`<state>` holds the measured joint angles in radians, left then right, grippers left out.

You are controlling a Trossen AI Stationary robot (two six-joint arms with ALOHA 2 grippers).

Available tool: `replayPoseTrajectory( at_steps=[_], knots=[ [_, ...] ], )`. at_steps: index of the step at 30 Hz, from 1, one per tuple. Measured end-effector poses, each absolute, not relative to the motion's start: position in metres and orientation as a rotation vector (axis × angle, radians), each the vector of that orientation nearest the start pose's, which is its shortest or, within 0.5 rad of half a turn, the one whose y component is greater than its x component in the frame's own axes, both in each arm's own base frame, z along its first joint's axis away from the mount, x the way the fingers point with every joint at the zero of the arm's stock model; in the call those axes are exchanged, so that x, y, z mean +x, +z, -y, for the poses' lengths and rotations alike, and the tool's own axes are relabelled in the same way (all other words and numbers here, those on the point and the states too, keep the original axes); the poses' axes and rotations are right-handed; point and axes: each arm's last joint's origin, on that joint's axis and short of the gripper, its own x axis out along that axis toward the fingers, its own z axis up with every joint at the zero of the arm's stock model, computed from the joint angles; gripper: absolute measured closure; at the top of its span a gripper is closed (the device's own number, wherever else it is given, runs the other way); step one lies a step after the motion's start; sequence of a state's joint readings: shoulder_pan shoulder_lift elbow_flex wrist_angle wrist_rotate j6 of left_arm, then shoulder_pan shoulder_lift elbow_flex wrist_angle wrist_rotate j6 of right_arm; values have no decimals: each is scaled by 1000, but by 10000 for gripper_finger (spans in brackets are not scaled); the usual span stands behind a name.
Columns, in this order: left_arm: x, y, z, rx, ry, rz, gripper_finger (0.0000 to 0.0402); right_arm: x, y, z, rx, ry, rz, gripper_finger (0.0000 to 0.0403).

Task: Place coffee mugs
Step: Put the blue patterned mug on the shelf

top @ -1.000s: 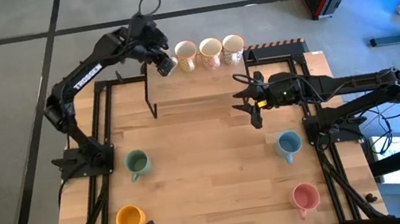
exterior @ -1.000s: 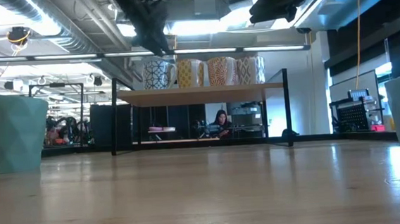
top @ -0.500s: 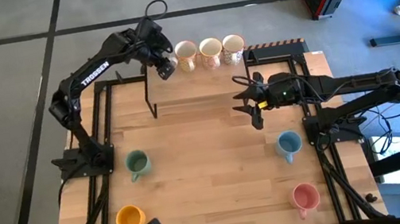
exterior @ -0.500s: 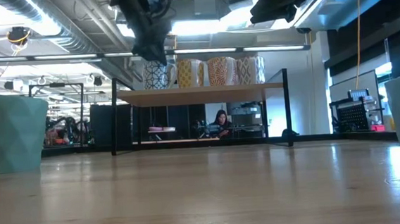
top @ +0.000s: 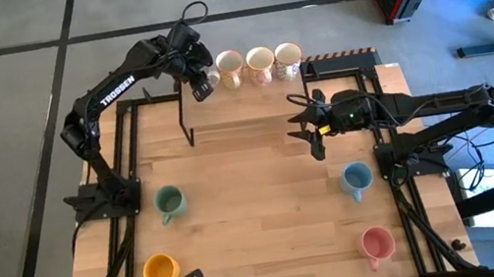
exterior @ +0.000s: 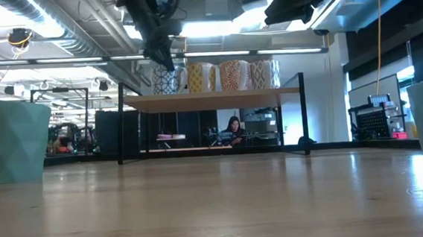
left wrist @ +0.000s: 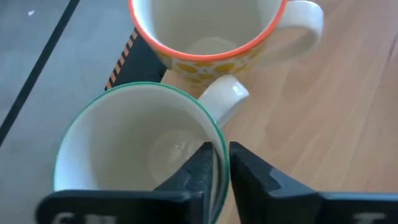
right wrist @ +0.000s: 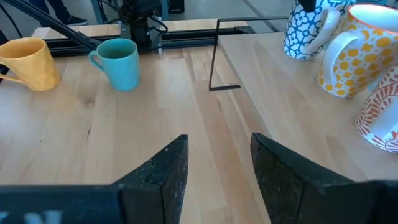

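The left gripper (left wrist: 221, 168) is up at the raised wooden shelf (top: 251, 98) along the far edge of the tabletop (top: 258, 206), and its two dark fingers (left wrist: 199, 168) are pinched together on the rim of a white ceramic mug with a green rim (left wrist: 137, 143), one finger inside the cup and one outside. This mug stands at the left end of a row of four on the shelf. Just beside it is a white mug with yellow dots and an orange rim (left wrist: 211, 37), their sides close, the green-rimmed mug's handle reaching toward it. Next along the shelf come two more patterned cream mugs (top: 260, 65).

The right gripper (top: 310, 128) hangs above the tabletop in front of the shelf, toward the right side, with its fingers apart and nothing between them.

Four plain mugs sit lower on the tabletop: a green ceramic mug (top: 170, 203) near the left edge, an orange mug (top: 160, 271) toward the near left corner, a light blue mug (top: 357, 179) near the right edge and a pink mug (top: 376, 243) toward the near right corner.
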<state>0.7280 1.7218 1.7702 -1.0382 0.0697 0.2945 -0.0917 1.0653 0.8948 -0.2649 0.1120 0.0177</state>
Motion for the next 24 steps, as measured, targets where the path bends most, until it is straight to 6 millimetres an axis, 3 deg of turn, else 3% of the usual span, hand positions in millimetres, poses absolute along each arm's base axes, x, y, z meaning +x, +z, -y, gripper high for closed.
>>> replayPoseTrajectory(
  at_steps=[4,13,18,24],
  knots=[
    [266,355,-234,-96,435,-1007,386,230,311,24,13,-206,-434,237],
    [263,357,-230,68,323,-1063,388,230,311,25,11,-213,-434,237],
    [254,365,-224,221,164,-1052,388,230,311,25,12,-213,-434,237],
    [240,364,-232,243,-9,-995,388,230,311,25,25,-227,-431,237]
  ],
)
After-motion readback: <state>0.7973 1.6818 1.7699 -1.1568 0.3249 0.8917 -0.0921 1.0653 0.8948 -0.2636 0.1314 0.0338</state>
